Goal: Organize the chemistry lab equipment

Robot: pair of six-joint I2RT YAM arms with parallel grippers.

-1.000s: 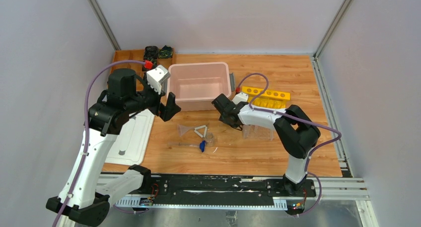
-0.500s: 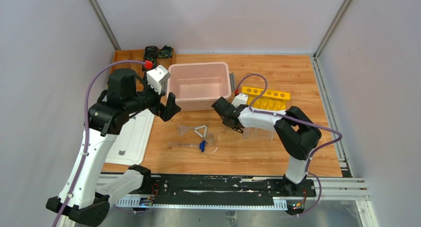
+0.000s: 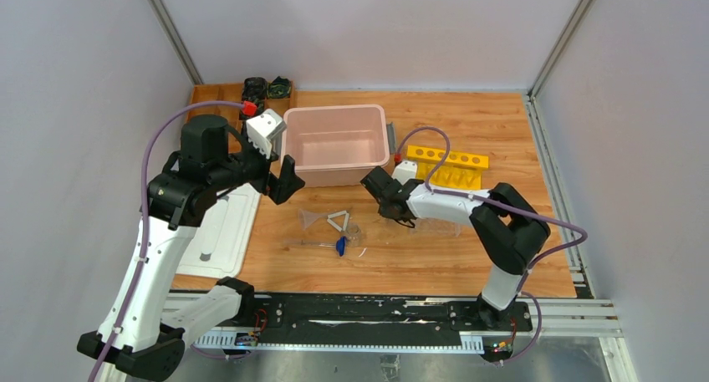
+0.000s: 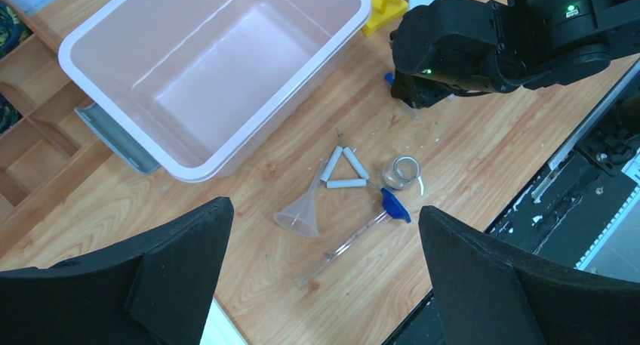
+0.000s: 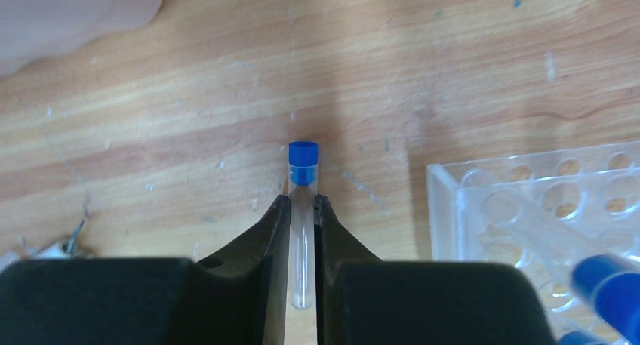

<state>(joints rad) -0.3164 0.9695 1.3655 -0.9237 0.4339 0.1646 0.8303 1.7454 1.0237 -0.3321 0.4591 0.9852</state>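
My right gripper [image 5: 302, 203] is shut on a blue-capped clear tube [image 5: 303, 209], low over the wood, left of the clear tube rack [image 5: 543, 217]; in the top view this gripper [image 3: 393, 208] is left of the rack [image 3: 436, 225]. Another blue-capped tube [image 5: 607, 281] lies in the rack. A clear funnel [image 4: 302, 209], a white triangle [image 4: 345, 168], a tiny clear dish [image 4: 402, 170] and a blue-tipped thin rod [image 4: 362, 232] lie together on the table. My left gripper [image 4: 324, 284] is open, high above them; in the top view it [image 3: 284, 181] is beside the bin.
A pink bin [image 3: 334, 145] stands at the back centre. A yellow rack [image 3: 447, 165] lies behind my right arm. A white tray [image 3: 219, 231] lies at the left. A wooden compartment box [image 3: 219, 94] holding dark items sits at the back left.
My right gripper has moved a little toward the near edge, staying low over the table beside the clear rack. The left arm has not moved.
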